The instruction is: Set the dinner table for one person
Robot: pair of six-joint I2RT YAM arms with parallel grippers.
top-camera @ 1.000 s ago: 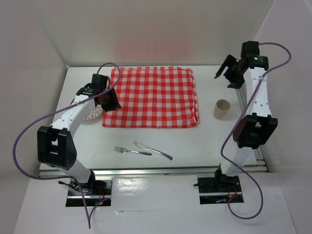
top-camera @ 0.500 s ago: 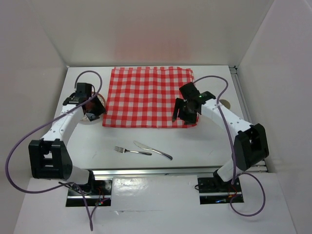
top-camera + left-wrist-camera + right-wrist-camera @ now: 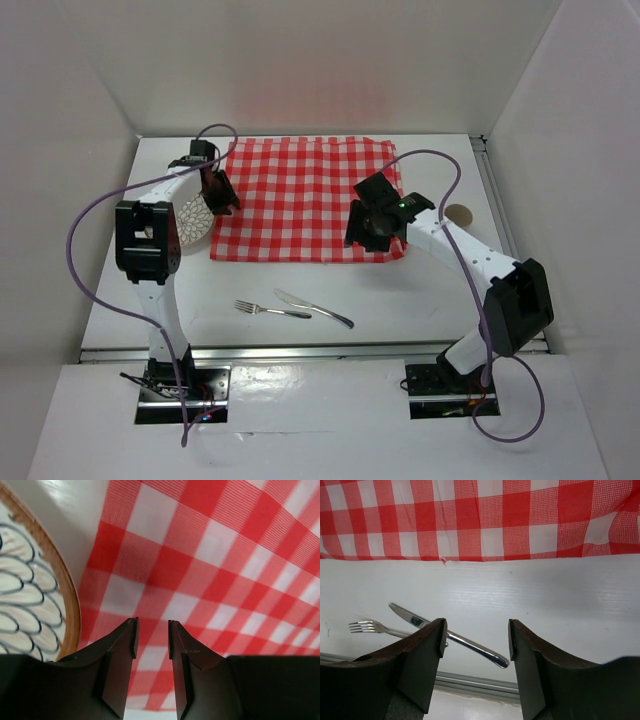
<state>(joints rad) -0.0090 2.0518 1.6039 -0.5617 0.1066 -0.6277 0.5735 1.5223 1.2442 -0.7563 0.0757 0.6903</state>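
Left jaws narrowly parted, empty, over cloth [image 3: 210, 570] edge; plate [image 3: 25, 595] just left of them. Right jaws spread, empty; knife [image 3: 450, 639], fork [image 3: 370, 627] beyond them on counter [image 3: 545, 595], which lies under both. Counter likely rigid, slick, heavy: nothing to grip, take plate's rim.

A: Where does the cloth [image 3: 310, 200] lie?
B: On the table [image 3: 400, 290], mid-width, against the far edge. The plate [image 3: 195, 222] is just left of it, and the cup [image 3: 458, 215] is to its right, near the right edge.
A: And the fork [image 3: 262, 309]?
B: Before the cloth, by the near edge, close to the knife [image 3: 318, 311] on its right.
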